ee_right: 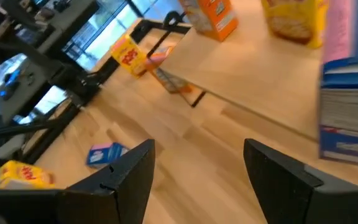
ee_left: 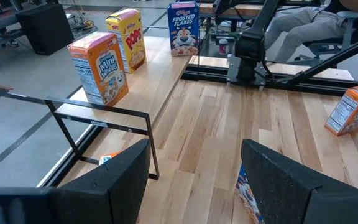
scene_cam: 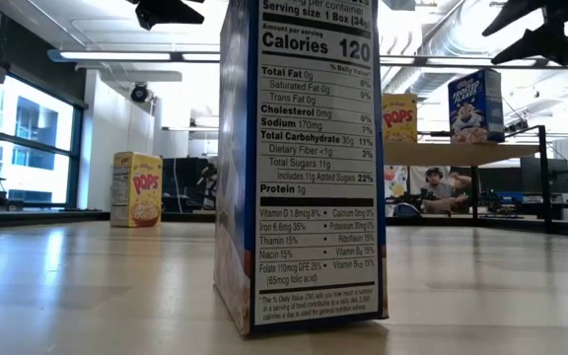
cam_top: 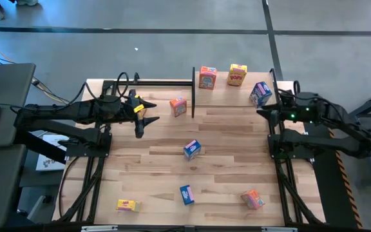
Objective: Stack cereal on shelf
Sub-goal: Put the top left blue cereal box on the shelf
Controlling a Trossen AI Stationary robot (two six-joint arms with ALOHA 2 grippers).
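The shelf (cam_top: 234, 96) stands at the table's far edge with three cereal boxes upright on it: orange (cam_top: 207, 77), yellow (cam_top: 237, 75) and blue (cam_top: 260, 94). In the left wrist view these are the orange box (ee_left: 99, 68), the yellow box (ee_left: 127, 39) and the blue box (ee_left: 183, 28). Several more boxes lie about the table, among them an orange one (cam_top: 178, 106) beside the shelf's left upright and a blue one (cam_top: 192, 149) in the middle. My left gripper (ee_left: 194, 180) hovers open at the left, above the table. My right gripper (ee_right: 197, 168) hovers open just beside the shelf's blue box (ee_right: 350, 106).
Near the front edge lie a yellow box (cam_top: 127, 205), a blue box (cam_top: 186, 194) and an orange box (cam_top: 252, 199). The blue one stands upright and fills the low view (scene_cam: 304, 168). A black frame rail (cam_top: 153, 82) runs along the far left. A person sits beyond the table (scene_cam: 442, 192).
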